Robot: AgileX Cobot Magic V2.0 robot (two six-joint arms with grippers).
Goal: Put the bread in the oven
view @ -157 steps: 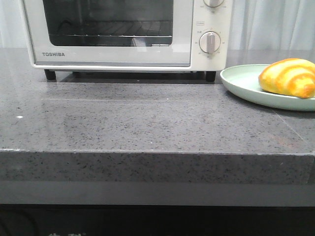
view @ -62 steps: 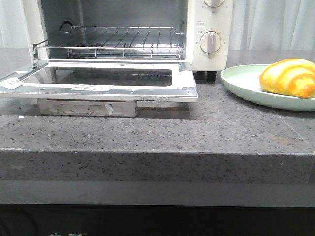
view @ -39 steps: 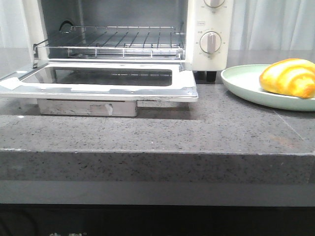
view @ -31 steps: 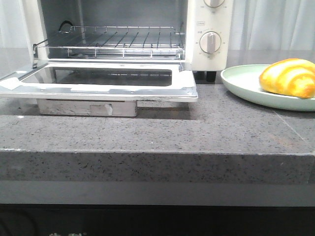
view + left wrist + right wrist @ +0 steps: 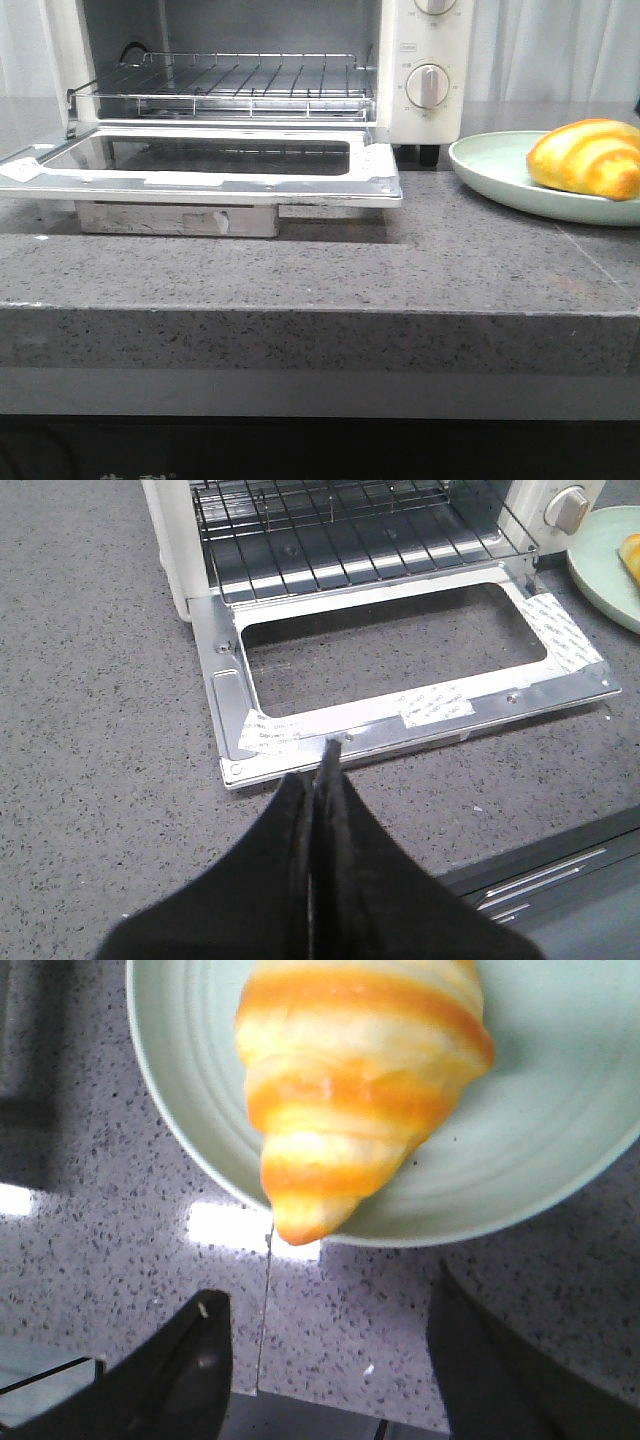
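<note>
Grey speckled stone counter (image 5: 300, 270) fills the front view, with pale curtains (image 5: 550, 50) behind it at the upper right. On the right of that frame sits a pale green plate (image 5: 490, 165), and on it lies the bread (image 5: 587, 158): a rounded, croissant-shaped bun, glossy golden-orange with pale yellow stripes across its ridges, tapering to one tip that in the right wrist view reaches just over the plate's rim.

At the upper left of the front view stands the oven (image 5: 425, 60), cream-white, with a round dial (image 5: 428, 86) on its right side. Its door (image 5: 215, 170) is folded down flat toward the camera, the glass window framed in bare metal with paper stickers (image 5: 435, 705) along the edge, and the wire rack (image 5: 240, 80) shows inside.

In the left wrist view the left gripper (image 5: 322, 780) has its black fingers pressed together with nothing between them, their tips just in front of the door's front edge. In the right wrist view the right gripper (image 5: 330, 1350) stands wide apart, its two dark fingers (image 5: 195, 1360) at the lower corners of the frame over bare counter, near the plate and the bread's tip but touching neither.
</note>
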